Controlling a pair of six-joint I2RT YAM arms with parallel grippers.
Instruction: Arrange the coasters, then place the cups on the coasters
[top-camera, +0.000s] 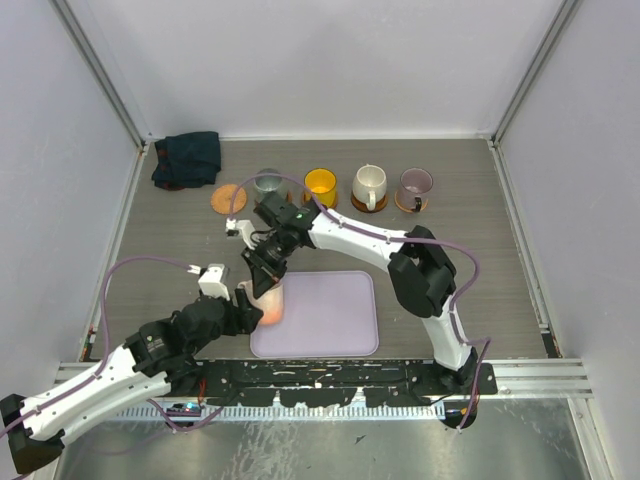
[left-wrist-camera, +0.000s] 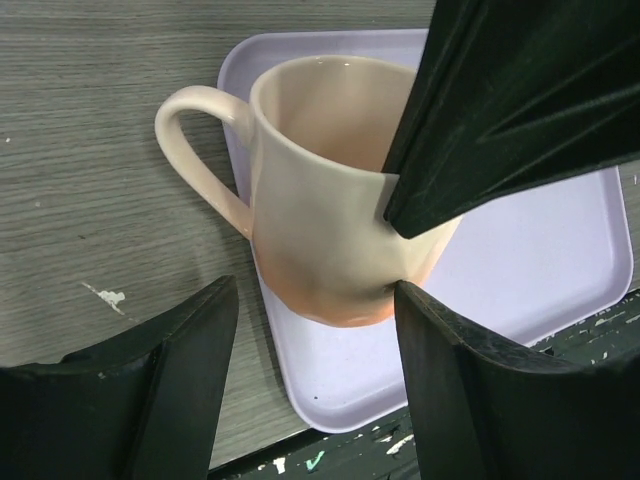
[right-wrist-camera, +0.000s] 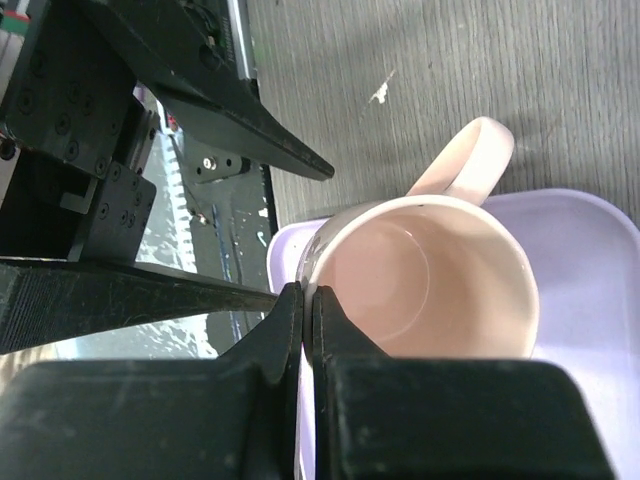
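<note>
Right fingers (right-wrist-camera: 285, 325) are pinching the pale pink mug (right-wrist-camera: 430, 290) at its rim; left fingers (left-wrist-camera: 185, 360) are standing open around it.

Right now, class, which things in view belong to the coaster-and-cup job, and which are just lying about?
Belongs to the job: empty cork coaster, pink cup, grey-green cup, yellow cup, cream cup, purple cup.
Lying about: lilac tray, dark cloth.
</note>
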